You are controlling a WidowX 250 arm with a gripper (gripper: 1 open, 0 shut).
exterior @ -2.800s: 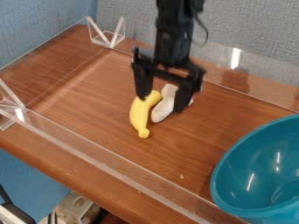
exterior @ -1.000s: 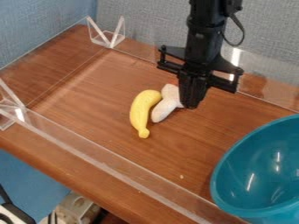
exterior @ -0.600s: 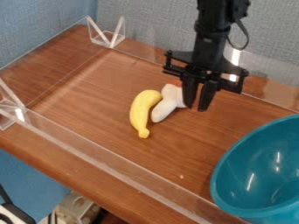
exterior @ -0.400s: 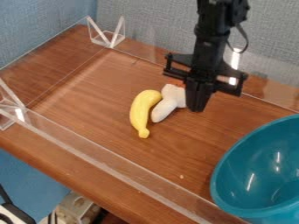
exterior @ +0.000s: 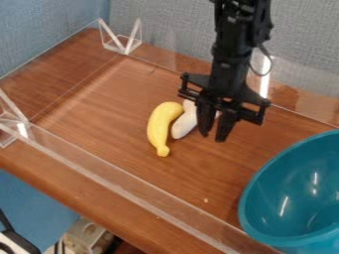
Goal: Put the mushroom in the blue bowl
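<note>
Beside smooth yellow banana [exterior: 165, 128], pale stubby mushroom [exterior: 185, 120] (partly hidden).

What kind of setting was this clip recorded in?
Probably a lab-style toy-kitchen test station: a robot gripper hangs over a wood-look tabletop edged by clear panels, with a yellow banana and a big blue bowl on it.

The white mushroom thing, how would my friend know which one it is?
Find the big shiny teal-blue bowl, then look left across the brown wooden table to the black robot gripper. Beside it lies a thick cream-white stem; unlike its neighbour, the curved yellow banana, it isn't yellow.
</note>
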